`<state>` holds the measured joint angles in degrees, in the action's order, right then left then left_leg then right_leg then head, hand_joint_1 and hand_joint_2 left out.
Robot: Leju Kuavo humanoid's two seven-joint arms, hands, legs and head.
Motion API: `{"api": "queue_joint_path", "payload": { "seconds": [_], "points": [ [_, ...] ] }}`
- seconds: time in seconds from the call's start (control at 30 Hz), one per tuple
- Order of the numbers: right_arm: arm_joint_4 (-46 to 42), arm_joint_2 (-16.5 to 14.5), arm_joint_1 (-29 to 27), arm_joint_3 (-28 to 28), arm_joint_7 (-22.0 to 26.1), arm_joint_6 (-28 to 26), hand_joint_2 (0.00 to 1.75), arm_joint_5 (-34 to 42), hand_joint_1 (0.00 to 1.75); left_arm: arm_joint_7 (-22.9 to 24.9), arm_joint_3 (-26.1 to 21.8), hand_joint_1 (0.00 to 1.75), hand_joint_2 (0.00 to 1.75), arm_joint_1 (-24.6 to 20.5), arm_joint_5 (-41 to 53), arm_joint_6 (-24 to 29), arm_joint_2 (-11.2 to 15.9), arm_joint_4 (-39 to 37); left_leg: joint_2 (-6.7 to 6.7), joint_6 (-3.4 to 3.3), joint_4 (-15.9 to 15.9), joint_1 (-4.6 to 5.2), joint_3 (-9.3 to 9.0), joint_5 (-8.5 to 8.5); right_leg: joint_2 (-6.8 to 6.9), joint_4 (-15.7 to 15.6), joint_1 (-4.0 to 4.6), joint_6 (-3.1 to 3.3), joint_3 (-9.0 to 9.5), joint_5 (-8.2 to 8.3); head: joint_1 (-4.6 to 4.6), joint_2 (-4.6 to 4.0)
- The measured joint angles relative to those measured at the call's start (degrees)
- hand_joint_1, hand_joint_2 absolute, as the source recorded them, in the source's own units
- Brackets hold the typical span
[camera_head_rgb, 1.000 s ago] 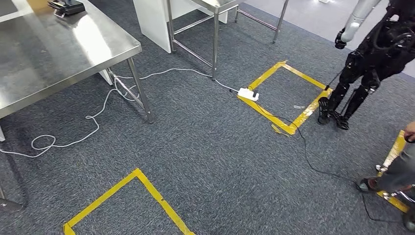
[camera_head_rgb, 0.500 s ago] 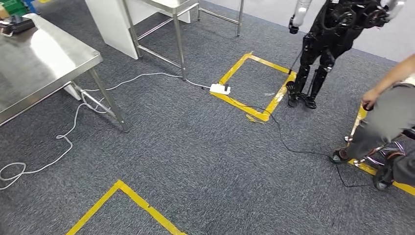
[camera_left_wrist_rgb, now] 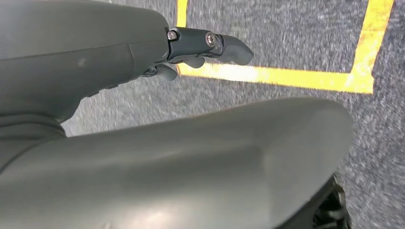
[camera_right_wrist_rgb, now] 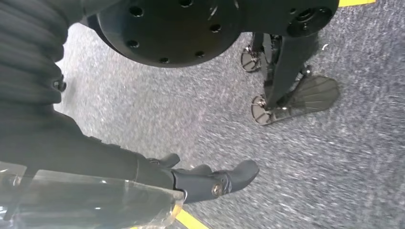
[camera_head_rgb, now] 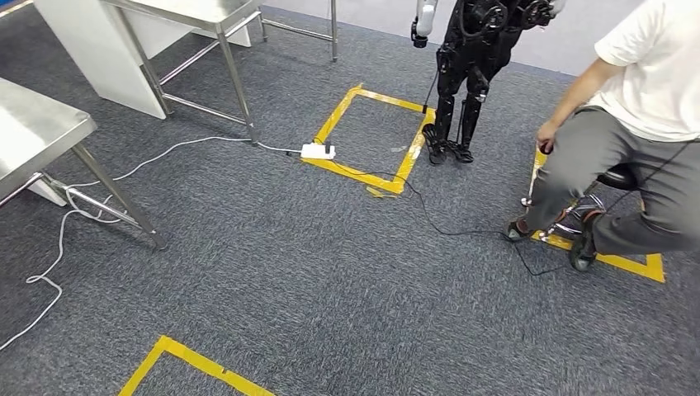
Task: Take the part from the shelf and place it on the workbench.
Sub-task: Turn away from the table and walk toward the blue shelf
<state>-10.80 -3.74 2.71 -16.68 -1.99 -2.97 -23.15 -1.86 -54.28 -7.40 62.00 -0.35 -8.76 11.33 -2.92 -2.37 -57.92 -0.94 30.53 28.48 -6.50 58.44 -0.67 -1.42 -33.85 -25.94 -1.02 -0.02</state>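
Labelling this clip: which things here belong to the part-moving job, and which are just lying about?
Job: silver steel table, perhaps the workbench; right hand with a clear plastic cover on it.
Lying about: white power strip; yellow floor tape; seated person.

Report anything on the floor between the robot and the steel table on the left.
A white cable trails loosely over the carpet beside the steel table and its legs. Yellow tape lies flat nearer the robot. The seated person and the other robot are off to the right, out of that path.
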Motion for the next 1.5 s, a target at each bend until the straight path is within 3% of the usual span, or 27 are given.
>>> {"api": "queue_joint_path", "payload": {
  "seconds": [0.03, 0.1, 0.17, 0.2, 0.23, 0.3, 0.33, 0.4, 0.47, 0.53, 0.6, 0.67, 0.7, 0.73, 0.77, 0.83, 0.87, 0.93, 1.17, 1.23, 1.27, 1.3, 1.33, 1.37, 1.4, 1.43, 1.5],
  "points": [
    [0.0, 0.0, 0.0, -0.1, 0.0, 0.0, 1.75, 0.0, 0.00, 0.1, 0.1, 0.00, 0.00, -0.1, 0.2, 0.0, 0.0, 0.0, 0.76, -0.39, 0.4, -0.10, -0.08, -0.34, 1.37, 1.4, 0.05, 0.05, -0.84, -0.76, 0.11, 0.00],
    [0.0, 0.0, 0.1, -0.5, 0.0, 0.0, 1.75, -0.1, 0.00, 0.4, 0.1, 0.00, 0.00, -0.1, 0.5, 0.0, -0.1, 0.0, 2.50, -0.77, 0.7, -0.07, -0.05, -0.61, 4.57, 7.8, -0.02, 0.42, -4.11, -4.00, 0.36, 0.00],
    [0.0, 0.0, 0.2, -0.7, 0.0, 0.0, 1.75, -0.4, 0.00, 0.6, 0.1, 0.00, 0.00, -0.1, 0.7, 0.0, -0.1, 0.0, 4.42, -0.79, 0.7, 0.04, 0.09, -0.59, 5.65, 14.8, -0.37, 0.21, -7.51, -6.75, 0.53, 0.00],
    [0.0, 0.0, 0.3, -0.7, 0.0, 0.0, 1.75, -0.6, 0.00, 0.7, 0.1, 0.00, 0.00, -0.2, 0.8, -0.1, -0.1, 0.0, 5.28, -0.74, 0.7, 0.03, 0.13, -0.56, 5.85, 15.8, -0.57, -0.24, -7.87, -6.93, 0.54, 0.00],
    [0.0, 0.1, 0.2, -0.8, 0.0, 0.0, 1.75, -0.7, 0.00, 0.7, 0.1, 0.00, 0.00, -0.2, 0.9, -0.1, -0.2, 0.0, 6.07, -0.63, 0.7, -0.01, 0.10, -0.49, 6.15, 14.5, -0.80, -0.88, -6.95, -6.23, 0.57, 0.00],
    [0.0, 0.1, 0.2, -0.8, 0.1, 0.0, 1.75, -1.0, 0.00, 0.7, 0.1, 0.00, 0.00, -0.5, 1.1, -0.1, -0.2, 0.0, 7.39, -0.13, 0.6, -0.03, -0.19, -0.23, 8.45, 6.5, -1.26, -2.08, -2.28, -3.55, 0.65, 0.00],
    [0.0, 0.1, 0.3, -0.8, 0.2, 0.0, 1.75, -1.2, 0.00, 0.7, 0.1, 0.00, 0.00, -0.5, 1.1, -0.2, -0.2, 0.0, 7.99, 0.27, 0.6, 0.09, -0.39, 0.01, 10.00, 2.8, -1.22, -2.31, -0.07, -2.33, 0.71, 0.00],
    [0.0, 0.0, 0.4, -0.8, 0.4, 0.1, 1.75, -1.4, 0.00, 0.7, 0.1, 0.00, 0.00, -0.6, 1.2, -0.2, -0.1, 0.0, 9.14, 1.11, 0.5, 0.32, -0.88, 0.39, 11.45, -0.5, -0.86, -1.64, 1.76, -1.23, 0.51, 0.00],
    [0.0, 0.0, 0.4, -0.8, 0.4, 0.3, 1.75, -1.6, 0.00, 0.7, 0.1, 0.00, 0.00, -0.8, 1.2, -0.2, -0.1, 0.0, 10.14, 1.82, 0.7, 0.05, -1.35, 0.61, 10.00, -0.5, -0.57, -0.54, 1.52, -1.02, 0.19, 0.00],
    [0.0, 0.0, 0.3, -0.8, 0.4, 0.3, 1.75, -1.7, 0.00, 0.7, 0.1, 0.00, 0.00, -1.0, 1.3, -0.2, -0.1, 0.0, 8.31, 2.46, -0.7, -0.46, -1.05, 2.00, 8.67, -0.6, -0.72, 0.40, 1.53, -0.84, 0.00, 0.00],
    [0.0, 0.1, 0.4, -0.8, 0.4, 0.3, 1.75, -1.9, 0.00, 0.7, 0.1, 0.00, 0.00, -1.0, 1.3, -0.1, -0.1, 0.0, 4.78, 2.60, -6.6, -0.66, 1.49, 5.75, 7.31, -0.7, -0.70, 1.24, 1.62, -0.61, -0.23, 0.00],
    [0.0, 0.0, 0.4, -0.9, 0.4, 0.3, 1.75, -2.1, 0.00, 0.8, 0.1, 0.00, 0.00, -0.7, 1.3, -0.1, -0.1, 0.0, 3.24, 2.30, -14.3, -0.59, 5.30, 9.02, 5.72, -0.6, -0.18, 1.74, 1.55, -0.52, -0.26, 0.00],
    [0.0, 0.0, 0.4, -0.9, 0.4, 0.4, 1.75, -2.3, 0.00, 0.8, 0.1, 0.00, 0.00, -0.6, 1.3, 0.0, -0.1, 0.0, 3.02, 2.10, -16.3, -0.56, 6.53, 9.21, 4.86, -0.6, 0.07, 1.87, 1.57, -0.49, -0.24, 0.00],
    [0.0, 0.0, 0.3, -0.9, 0.3, 0.4, 1.75, -2.4, 0.00, 0.8, 0.1, 0.00, 0.00, -0.5, 1.3, 0.0, -0.1, 0.0, 2.87, 1.79, -15.9, -0.52, 6.69, 8.05, 3.95, -0.6, 0.28, 1.92, 1.65, -0.47, -0.25, 0.00],
    [0.0, 0.0, 0.3, -0.9, 0.2, 0.4, 1.75, -2.5, 0.00, 0.8, 0.1, 0.00, 0.00, -0.5, 1.3, 0.0, -0.1, 0.0, 2.55, 1.40, -13.5, -0.45, 5.87, 5.95, 3.07, -0.6, 0.44, 1.96, 1.76, -0.45, -0.24, 0.00],
    [0.0, -0.1, 0.3, -0.9, 0.1, 0.5, 1.75, -2.7, 0.00, 0.8, 0.1, 0.00, 0.00, -0.4, 1.3, 0.1, 0.0, 0.0, 0.32, 0.45, -5.8, -0.26, 2.80, 1.50, 1.50, -0.5, 0.72, 1.95, 1.86, -0.44, -0.23, 0.00],
    [0.0, -0.1, 0.4, -0.9, 0.0, 0.5, 1.75, -2.7, 0.00, 0.8, 0.1, 0.00, 0.00, -0.4, 1.3, 0.1, 0.0, 0.0, -0.87, 0.13, -3.0, -0.18, 1.64, 0.34, 0.93, -0.5, 0.87, 1.93, 1.80, -0.44, -0.20, 0.00],
    [0.0, -0.2, 0.5, -0.9, -0.1, 0.5, 1.75, -2.8, 0.00, 0.8, 0.1, 0.00, 0.00, -0.4, 1.3, 0.2, 0.1, 0.0, -2.22, -0.13, -0.8, -0.14, 0.83, -0.01, 0.34, -0.4, 1.19, 1.89, 1.62, -0.45, -0.15, 0.00],
    [0.0, -0.3, 0.5, -0.9, -0.2, 0.6, 1.75, -2.8, 0.00, 0.8, 0.1, 0.00, 0.00, -0.4, 1.2, 0.2, 0.2, 0.0, -1.70, 0.02, -0.8, 0.12, 0.87, 0.04, -0.09, -0.4, 0.79, 1.70, 1.40, -0.31, -0.17, 0.00],
    [0.0, -0.3, 0.4, -0.9, -0.3, 0.6, 1.75, -2.8, 0.00, 0.8, 0.0, 0.00, 0.00, -0.4, 1.2, 0.3, 0.1, 0.0, -0.84, -0.34, -0.3, 0.24, 0.67, -0.30, -0.45, -0.4, 0.59, 1.27, 1.06, -0.16, -0.20, 0.00],
    [0.0, -0.2, 0.3, -0.9, -0.4, 0.6, 1.75, -2.9, 0.00, 0.8, 0.0, 0.00, 0.00, -0.4, 1.2, 0.3, 0.1, 0.0, 0.19, -0.66, 0.3, 0.27, 0.39, -0.68, 0.82, 1.3, 0.53, 1.15, -0.07, -0.96, -0.09, 0.00],
    [0.0, -0.2, 0.3, -1.0, -0.5, 0.6, 1.75, -3.0, 0.00, 0.7, -0.1, 0.00, 0.00, -0.4, 1.2, 0.4, 0.0, 0.0, 1.72, -0.94, 1.0, 0.27, 0.16, -1.02, 2.32, 5.5, 0.38, 1.00, -2.39, -2.66, 0.05, 0.00],
    [0.0, -0.1, 0.3, -1.0, -0.5, 0.6, 1.75, -3.0, 0.00, 0.7, -0.1, 0.00, 0.00, -0.3, 1.3, 0.3, -0.1, 0.0, 3.87, -0.95, 1.6, 0.11, -0.17, -1.26, 4.55, 6.7, -0.17, 0.06, -2.91, -3.13, 0.20, 0.00],
    [0.0, 0.0, 0.4, -1.0, -0.4, 0.7, 1.75, -3.1, 0.00, 0.7, -0.2, 0.00, 0.00, -0.3, 1.3, 0.3, -0.2, 0.0, 5.98, -0.40, 1.6, 0.27, -0.40, -0.98, 7.25, 6.5, -0.66, -0.56, -2.58, -3.30, 0.31, 0.00],
    [0.0, 0.0, 0.5, -1.1, -0.4, 0.8, 1.75, -3.2, 0.00, 0.7, -0.2, 0.00, 0.00, -0.4, 1.4, 0.3, -0.1, 0.0, 7.71, 0.26, 1.4, 0.28, -0.59, -0.66, 8.42, 4.6, -1.05, -1.17, -1.36, -2.63, 0.19, 0.00],
    [0.0, 0.1, 0.4, -1.1, -0.3, 0.9, 1.75, -3.3, 0.00, 0.8, -0.2, 0.00, 0.00, -0.4, 1.5, 0.3, -0.1, 0.0, 9.02, 0.95, 1.4, 0.23, -0.90, -0.35, 9.32, 0.4, -1.24, -1.61, 1.02, -1.12, 0.09, 0.00],
    [0.0, 0.1, 0.3, -1.1, -0.3, 1.0, 1.75, -3.4, 0.00, 0.8, -0.2, 0.00, 0.00, -0.6, 1.6, 0.3, -0.2, 0.0, 9.87, 1.86, 1.2, -0.10, -1.32, 0.10, 8.78, -0.8, -1.03, -0.55, 1.59, -0.84, -0.14, 0.00]
  ]
}}
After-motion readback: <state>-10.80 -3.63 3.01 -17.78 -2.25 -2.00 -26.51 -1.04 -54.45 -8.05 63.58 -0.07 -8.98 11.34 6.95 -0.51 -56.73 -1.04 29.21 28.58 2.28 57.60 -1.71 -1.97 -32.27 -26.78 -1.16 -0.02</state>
